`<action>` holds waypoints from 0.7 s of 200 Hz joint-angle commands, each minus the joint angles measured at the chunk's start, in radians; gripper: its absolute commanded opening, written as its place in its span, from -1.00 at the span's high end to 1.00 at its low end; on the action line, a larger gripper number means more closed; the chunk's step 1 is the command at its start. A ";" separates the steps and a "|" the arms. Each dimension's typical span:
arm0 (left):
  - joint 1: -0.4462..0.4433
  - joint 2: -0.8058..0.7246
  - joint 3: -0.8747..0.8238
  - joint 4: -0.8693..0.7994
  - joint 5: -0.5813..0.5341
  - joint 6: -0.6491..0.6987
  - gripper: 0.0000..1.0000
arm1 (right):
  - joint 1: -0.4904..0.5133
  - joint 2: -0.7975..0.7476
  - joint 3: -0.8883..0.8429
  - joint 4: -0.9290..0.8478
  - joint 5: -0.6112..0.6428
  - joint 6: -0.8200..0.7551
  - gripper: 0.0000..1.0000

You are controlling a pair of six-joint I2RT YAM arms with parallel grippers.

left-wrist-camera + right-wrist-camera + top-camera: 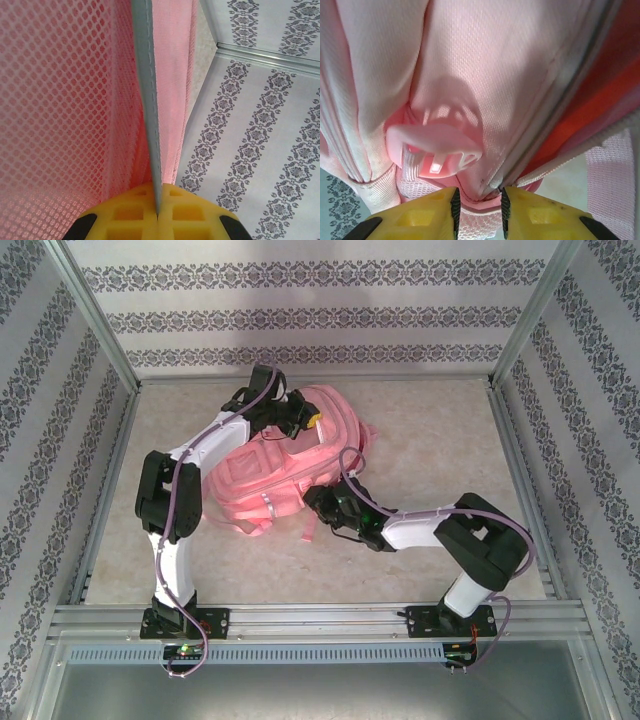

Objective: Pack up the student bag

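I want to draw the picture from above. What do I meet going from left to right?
left arm → bag → right arm

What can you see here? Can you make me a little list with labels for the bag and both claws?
bag: pink student bag, lying on the table
left gripper: shut on the bag's grey trim
right gripper: pinching the bag's pink fabric, just beside a plastic buckle
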 commanded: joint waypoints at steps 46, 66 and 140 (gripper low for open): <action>0.008 0.005 0.042 0.063 -0.002 -0.030 1.00 | 0.001 0.058 -0.079 0.172 0.085 0.080 0.44; 0.008 0.007 0.044 0.065 -0.004 -0.031 1.00 | -0.004 0.070 -0.097 0.203 0.093 0.104 0.50; 0.008 0.018 0.053 0.057 0.007 -0.029 1.00 | -0.010 0.157 -0.063 0.356 0.030 0.133 0.56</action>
